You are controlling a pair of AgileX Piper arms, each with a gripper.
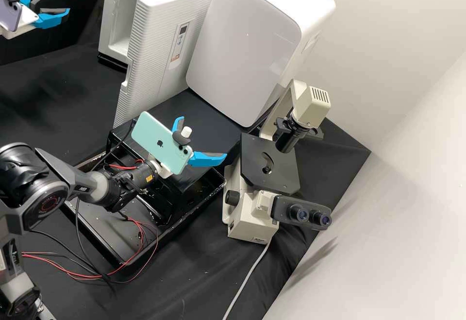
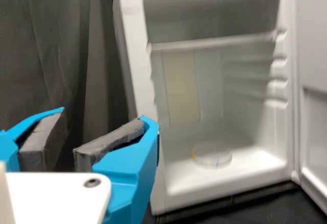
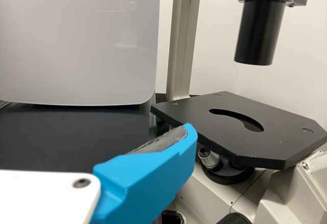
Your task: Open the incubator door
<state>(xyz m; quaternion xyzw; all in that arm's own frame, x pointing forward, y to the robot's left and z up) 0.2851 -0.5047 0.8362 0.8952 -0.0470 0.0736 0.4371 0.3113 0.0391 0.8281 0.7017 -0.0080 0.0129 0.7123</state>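
The incubator [image 1: 110, 28] is a white cabinet at the back, its ribbed door [image 1: 162, 28] swung wide open toward the large white machine. At the top left, my left gripper [image 1: 59, 1] stands apart from the cabinet, fingers spread and nothing between them. In the left wrist view, my left gripper [image 2: 69, 122] is beside the cabinet's open front [image 2: 138, 81]; the door's inner side [image 2: 312, 55] shows too. My right gripper [image 1: 202, 138] is wide open and empty over the black stand, near the microscope. One finger of my right gripper [image 3: 148, 175] shows in its wrist view.
A large white machine [image 1: 242, 43] stands right of the door on a black stand [image 1: 194, 111]. The microscope [image 1: 269, 164] is beside the stand. A black tray [image 1: 104, 232] with red wires lies in front. Inside the cabinet are a shelf [image 2: 212, 42] and a round clear dish [image 2: 212, 156].
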